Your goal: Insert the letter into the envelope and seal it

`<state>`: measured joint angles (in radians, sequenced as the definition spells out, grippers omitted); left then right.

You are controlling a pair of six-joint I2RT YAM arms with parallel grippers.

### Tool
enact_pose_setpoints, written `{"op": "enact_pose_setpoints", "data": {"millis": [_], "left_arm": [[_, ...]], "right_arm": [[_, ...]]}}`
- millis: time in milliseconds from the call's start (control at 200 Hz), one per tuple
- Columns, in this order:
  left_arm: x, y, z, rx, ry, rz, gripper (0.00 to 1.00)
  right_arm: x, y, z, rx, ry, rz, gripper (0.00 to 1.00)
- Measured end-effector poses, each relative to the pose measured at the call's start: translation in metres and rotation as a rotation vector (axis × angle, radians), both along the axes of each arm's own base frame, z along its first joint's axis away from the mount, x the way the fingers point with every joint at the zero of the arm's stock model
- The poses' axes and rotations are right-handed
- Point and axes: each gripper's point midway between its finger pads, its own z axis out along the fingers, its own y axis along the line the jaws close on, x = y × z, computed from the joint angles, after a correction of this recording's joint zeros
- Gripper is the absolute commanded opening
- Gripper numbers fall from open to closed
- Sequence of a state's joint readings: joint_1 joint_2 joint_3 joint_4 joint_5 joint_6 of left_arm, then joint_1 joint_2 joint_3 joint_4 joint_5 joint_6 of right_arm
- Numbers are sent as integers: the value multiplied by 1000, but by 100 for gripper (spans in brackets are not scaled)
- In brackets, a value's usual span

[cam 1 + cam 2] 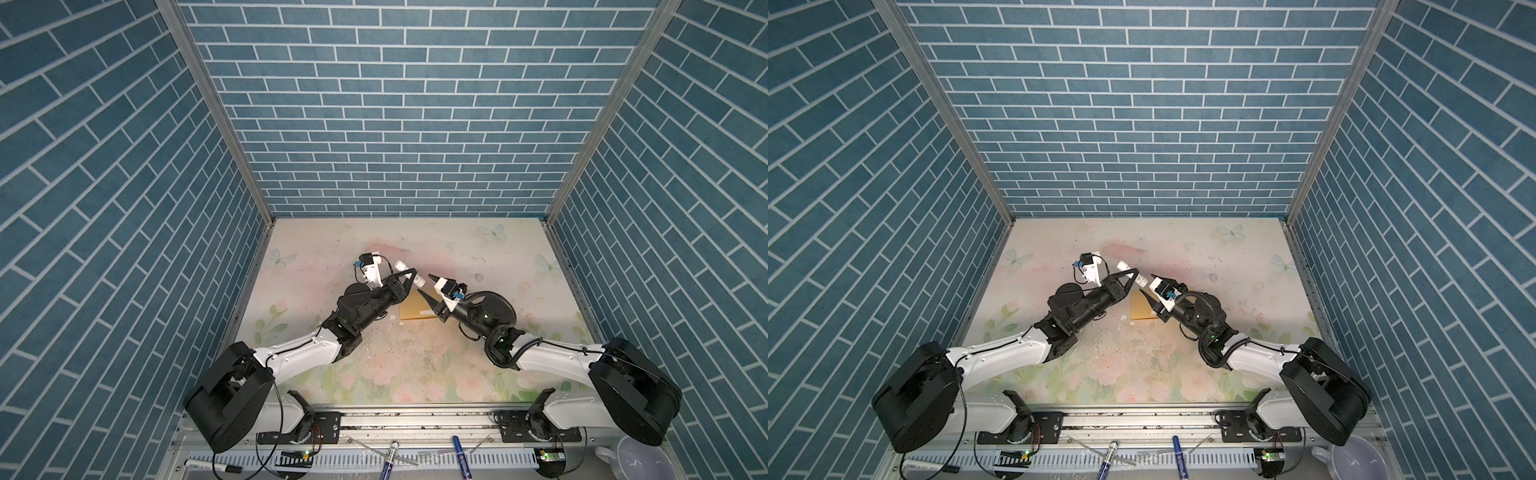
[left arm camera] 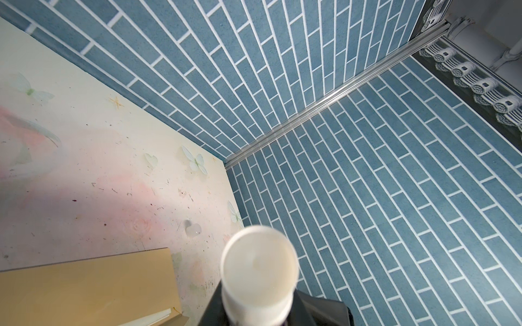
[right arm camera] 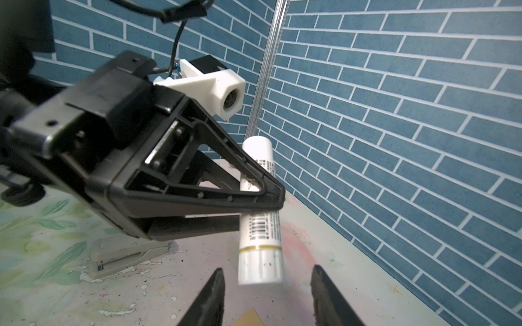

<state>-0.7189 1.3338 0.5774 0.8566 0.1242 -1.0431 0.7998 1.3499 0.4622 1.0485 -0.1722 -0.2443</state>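
Here, the left fingers (image 3: 197, 199) are clamped across the middle of a white glue stick (image 3: 260, 254), holding it tilted in the air, its gold-banded end lowest and pointing toward the other arm. The right fingers (image 3: 210, 299) stand apart, one on each side of that lower end. In the right wrist view a gap shows between each tip and the tube.

Below the spot where the two arms meet, the tan envelope (image 1: 415, 309) lies flat on the counter (image 1: 478, 266), near its middle. In both top views the arms cover part of it. The left wrist view shows the envelope to the left of the glue stick's round end. A thin cream edge of the letter (image 2: 158, 315) shows at the envelope's end, and the rest of the sheet is hidden.

A grey stapler (image 3: 127, 258) lies on the counter below the left arm in the right wrist view. Blue brick-patterned walls (image 1: 395, 124) enclose the counter on three sides.
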Motion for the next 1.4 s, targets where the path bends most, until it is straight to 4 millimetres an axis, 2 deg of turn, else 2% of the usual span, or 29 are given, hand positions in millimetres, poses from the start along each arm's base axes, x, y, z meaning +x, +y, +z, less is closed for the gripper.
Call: {"op": "enact_pose_setpoints", "data": {"millis": [305,780,960,1195,1400], "left_arm": [[0,-1,1,-11,1,-2,0],[2,-4,-3,-23,11,-13,0],[2,-4,-2,-27,9,-9,0],[5,-2,0,-37,-3,0,0],[8,0,3,-32,-34,11,0]], "right_arm": [[0,3,-4,-2,0,5,35],[3,3,-5,-5,-1,-6,28],[4,4,-4,-7,-2,-8,21],[6,6,-2,1,8,-8,7],[10,9,2,36,131,31,2]]}}
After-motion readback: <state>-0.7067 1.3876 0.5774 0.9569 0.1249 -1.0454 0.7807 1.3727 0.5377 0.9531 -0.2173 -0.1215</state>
